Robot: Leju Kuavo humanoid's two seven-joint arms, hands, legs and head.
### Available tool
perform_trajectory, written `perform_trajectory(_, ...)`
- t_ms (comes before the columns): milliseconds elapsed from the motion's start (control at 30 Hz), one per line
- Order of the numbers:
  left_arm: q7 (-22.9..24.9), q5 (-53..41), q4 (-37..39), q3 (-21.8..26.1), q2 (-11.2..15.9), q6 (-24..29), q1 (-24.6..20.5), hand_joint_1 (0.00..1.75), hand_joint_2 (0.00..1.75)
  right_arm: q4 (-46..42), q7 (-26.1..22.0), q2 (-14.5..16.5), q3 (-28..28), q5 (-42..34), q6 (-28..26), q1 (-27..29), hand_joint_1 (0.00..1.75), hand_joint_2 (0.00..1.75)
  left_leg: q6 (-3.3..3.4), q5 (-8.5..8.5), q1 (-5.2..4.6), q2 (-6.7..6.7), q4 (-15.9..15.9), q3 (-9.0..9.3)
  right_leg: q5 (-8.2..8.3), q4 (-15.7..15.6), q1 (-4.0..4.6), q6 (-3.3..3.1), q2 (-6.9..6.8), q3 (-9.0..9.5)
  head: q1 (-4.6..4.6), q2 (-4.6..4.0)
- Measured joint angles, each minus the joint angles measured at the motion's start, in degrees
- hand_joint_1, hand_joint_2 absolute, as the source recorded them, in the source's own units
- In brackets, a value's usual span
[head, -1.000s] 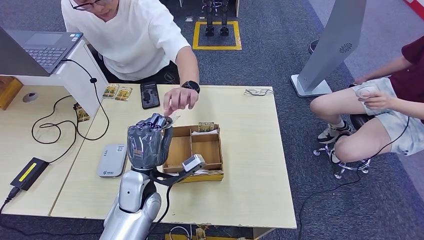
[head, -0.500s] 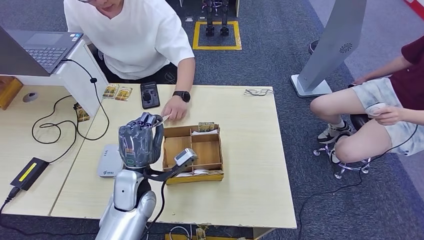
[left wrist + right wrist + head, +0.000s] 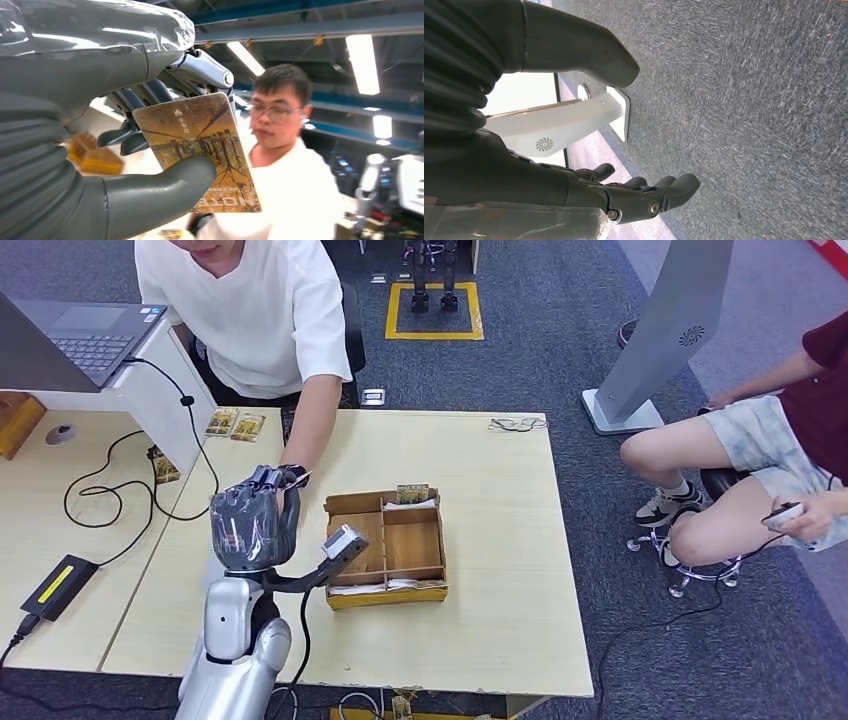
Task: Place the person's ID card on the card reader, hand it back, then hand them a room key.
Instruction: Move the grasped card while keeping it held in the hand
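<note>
Left hand (image 3: 252, 525) has swung leftward — gripping room key (image 3: 200, 150), printed "HOTEL".

Bright, even overhead light; the left wrist view's background is blurred.

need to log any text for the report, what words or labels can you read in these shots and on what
"HOTE", seen upside down with the rest cut off by the edge: on the brown card held in the left hand.
Small characters beside an arrow on the same card: too small to read.
Print on the cards lying on the table: too small to read.
</note>
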Motion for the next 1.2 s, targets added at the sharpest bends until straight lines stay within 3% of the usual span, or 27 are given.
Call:
perform_trajectory(133,2.7,0.0,0.0,2.4,0.9,-0.3,0.8,1.75,1.75,0.1,0.6,-0.2,0.0,0.0,0.0,-0.1,0.00,1.75,0.00,0.00,0.01,0.00,0.0,0.00,0.00,0.0,0.00,0.00,0.00,-0.01,0.01,0.00)
perform_trajectory(400,3.1,0.0,-2.1,10.6,1.5,-0.5,4.3,1.75,1.75,0.1,1.3,-0.3,-0.1,0.0,0.4,0.0,0.00,1.75,0.00,0.00,0.01,0.01,0.0,-0.01,-0.03,0.0,0.00,0.02,0.01,-0.02,0.01,0.00)
perform_trajectory(600,5.7,0.0,-3.6,14.0,2.8,-1.6,7.0,1.75,1.75,0.0,1.3,-0.3,-0.3,0.0,0.4,0.0,0.00,1.75,0.00,0.00,0.01,0.01,0.0,-0.01,-0.04,0.0,0.00,0.02,-0.01,-0.02,0.01,0.00)
perform_trajectory(867,9.4,0.0,-4.1,14.6,5.2,-4.1,9.6,1.75,1.75,-0.1,1.4,-0.3,-0.9,0.0,0.5,0.0,0.00,1.75,0.00,0.00,0.01,0.01,0.0,0.01,-0.04,0.0,0.00,0.02,0.00,-0.03,0.01,0.00)
perform_trajectory(1200,6.9,0.0,-1.7,11.3,5.7,-9.4,12.2,1.75,1.75,-1.5,2.3,0.1,-1.6,0.0,1.4,0.3,0.00,1.75,-0.01,-0.01,0.01,0.01,0.0,0.00,-0.04,0.0,0.00,0.02,0.00,-0.06,0.01,0.00)
